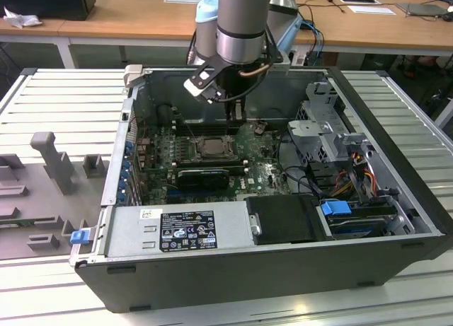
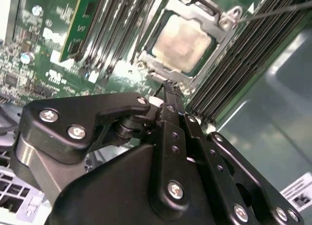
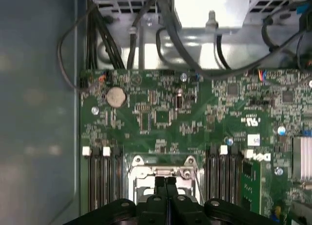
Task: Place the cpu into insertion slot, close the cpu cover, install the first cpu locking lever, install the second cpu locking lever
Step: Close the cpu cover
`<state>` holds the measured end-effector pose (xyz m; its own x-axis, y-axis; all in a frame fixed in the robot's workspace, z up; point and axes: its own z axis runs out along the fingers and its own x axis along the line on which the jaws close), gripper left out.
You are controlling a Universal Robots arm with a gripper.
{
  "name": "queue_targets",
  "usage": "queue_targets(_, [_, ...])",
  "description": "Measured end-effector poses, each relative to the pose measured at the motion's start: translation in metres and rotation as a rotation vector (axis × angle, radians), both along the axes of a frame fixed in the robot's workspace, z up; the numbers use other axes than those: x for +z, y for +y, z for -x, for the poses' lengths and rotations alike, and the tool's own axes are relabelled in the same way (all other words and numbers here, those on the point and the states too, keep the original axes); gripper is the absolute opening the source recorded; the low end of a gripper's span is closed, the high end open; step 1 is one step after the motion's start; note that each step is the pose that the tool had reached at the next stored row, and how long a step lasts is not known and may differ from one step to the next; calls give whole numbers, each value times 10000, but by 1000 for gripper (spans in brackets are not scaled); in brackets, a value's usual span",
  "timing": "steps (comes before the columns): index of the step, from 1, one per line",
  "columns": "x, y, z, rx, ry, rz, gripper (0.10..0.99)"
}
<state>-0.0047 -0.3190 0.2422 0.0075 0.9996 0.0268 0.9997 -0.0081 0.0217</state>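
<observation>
**Socket area, arm lowered into the open computer case [image 1: 269,276].** In the exterior view you see the gripper [image 1: 236,115] inside the case, close to its far wall and above the far side of the insertion slot [image 1: 185,148].

The slot sits on the green board [image 3: 161,117] between 2 banks of memory slots [image 3: 102,181]. The long axes of those slots run parallel to 2 of the socket's sides.

In the second wrist view, the cpu [image 2: 183,42] lies flat in the slot with its pale metal top facing up out of the case. Its 4 sides are square to the socket frame (being square, it has no long axis to report).

The cpu cover [image 2: 155,63] lies flat over the chip, and its window frames the metal top.

A thin lever rod [image 2: 273,10] leaves 1 corner of the cover. Its long axis points away from the socket and crosses above the neighbouring memory slots.

In both wrist views the 2 fingers [image 3: 160,186] are pressed together, and nothing is visible between them. Their tapered tips point at the middle of 1 edge of the cover. You cannot tell whether they touch it.

In the exterior view, a smooth black module stands on the near side of the slot, beyond the near bank of memory slots. The power supply [image 1: 177,230] runs along the case's near edge.
</observation>
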Motion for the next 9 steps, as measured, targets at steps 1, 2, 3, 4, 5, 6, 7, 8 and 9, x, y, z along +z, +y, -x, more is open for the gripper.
queue_targets(1, [-21,1,21,17,-5,2,106])
queue_targets(2, [-42,3,36,40,-9,2,106])
queue_targets(3, [-65,4,48,68,-12,2,106])
queue_targets(4, [-83,5,57,98,-11,2,106])
queue_targets(5, [-102,5,67,138,-11,2,106])
queue_targets(6, [-121,5,79,187,-11,0,106])
queue_targets(7, [-136,5,94,244,-11,-7,106])
queue_targets(8, [-138,5,106,274,-11,-12,106])
queue_targets(9, [-138,5,127,304,-10,-15,106])
